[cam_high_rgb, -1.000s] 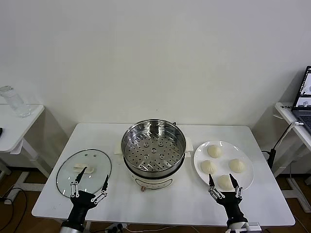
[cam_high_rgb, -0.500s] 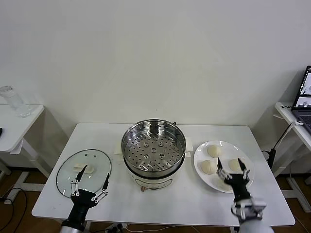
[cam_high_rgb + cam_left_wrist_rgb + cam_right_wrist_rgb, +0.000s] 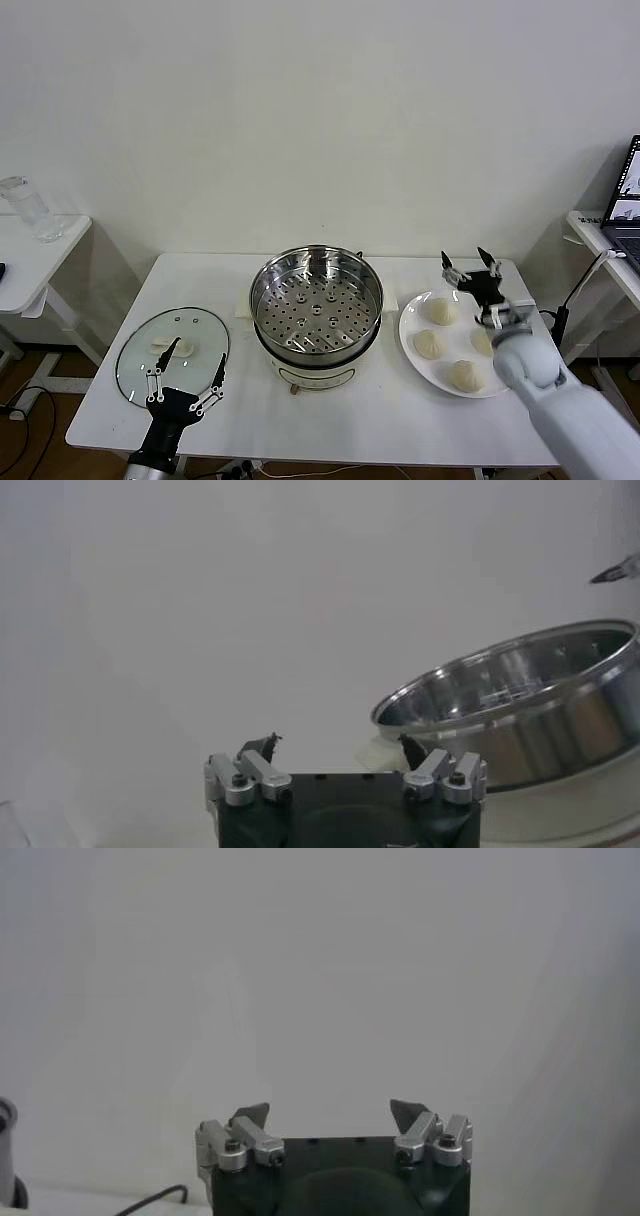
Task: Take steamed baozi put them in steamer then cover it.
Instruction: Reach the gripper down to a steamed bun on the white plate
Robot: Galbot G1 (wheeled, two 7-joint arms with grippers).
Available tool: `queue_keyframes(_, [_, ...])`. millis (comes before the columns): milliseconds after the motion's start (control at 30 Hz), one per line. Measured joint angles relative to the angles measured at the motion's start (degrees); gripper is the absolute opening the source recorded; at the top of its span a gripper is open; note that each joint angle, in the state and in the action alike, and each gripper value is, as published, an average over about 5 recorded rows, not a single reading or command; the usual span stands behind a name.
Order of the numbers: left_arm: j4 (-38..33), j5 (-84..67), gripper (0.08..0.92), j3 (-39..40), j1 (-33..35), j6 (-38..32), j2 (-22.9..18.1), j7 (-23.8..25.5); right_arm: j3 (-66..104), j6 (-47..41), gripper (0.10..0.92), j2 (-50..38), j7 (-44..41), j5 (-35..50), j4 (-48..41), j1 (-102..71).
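1. The left gripper [image 3: 184, 372] is held high at the near edge of the desk [image 3: 100, 400], fingers spread wide and holding nothing, just in front of the glass lid [image 3: 172, 350] lying flat.
2. The steamer [image 3: 316, 310] stands mid-desk, uncovered, its perforated tray bare.
3. Four steamed baozi [image 3: 439, 311] sit on the white plate [image 3: 411, 325] just beside the steamer.
4. The right gripper [image 3: 468, 268] is raised above the plate's far edge, fingers wide apart and pointing level toward the wall, gripping nothing.
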Motion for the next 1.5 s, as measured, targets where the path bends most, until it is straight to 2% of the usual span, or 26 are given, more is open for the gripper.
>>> queue_keyframes(200, [0.0, 0.0, 0.823, 0.1, -0.2, 0.1, -0.1, 0.0, -11.0, -1.1, 0.823, -1.4, -17.9, -4.6, -9.5, 13.4])
queue_keyframes(433, [0.0, 0.0, 0.823, -0.1, -0.1, 0.4, -0.3, 0.1, -20.3, -0.6, 0.823, -0.3, -39.9, -16.0, -19.9, 26.1])
queue_keyframes(667, [0.0, 0.0, 0.823, -0.5, 0.3, 0.4, -0.8, 0.1, -26.7, 1.6, 0.823, 2.3, -54.6, -28.9, -27.4, 34.0])
queue_keyframes(1000, [0.0, 0.4, 0.823, -0.7, 0.7, 0.3, -1.5, 0.1, -31.3, 4.2, 0.823, 6.9, -63.2, -42.5, -34.2, 38.1])
queue_keyframes(1500, [0.2, 0.7, 0.823, -1.1, 0.9, 0.0, -1.8, 0.0, -32.9, 7.2, 0.823, 12.0, -65.4, -53.5, -39.9, 38.9])
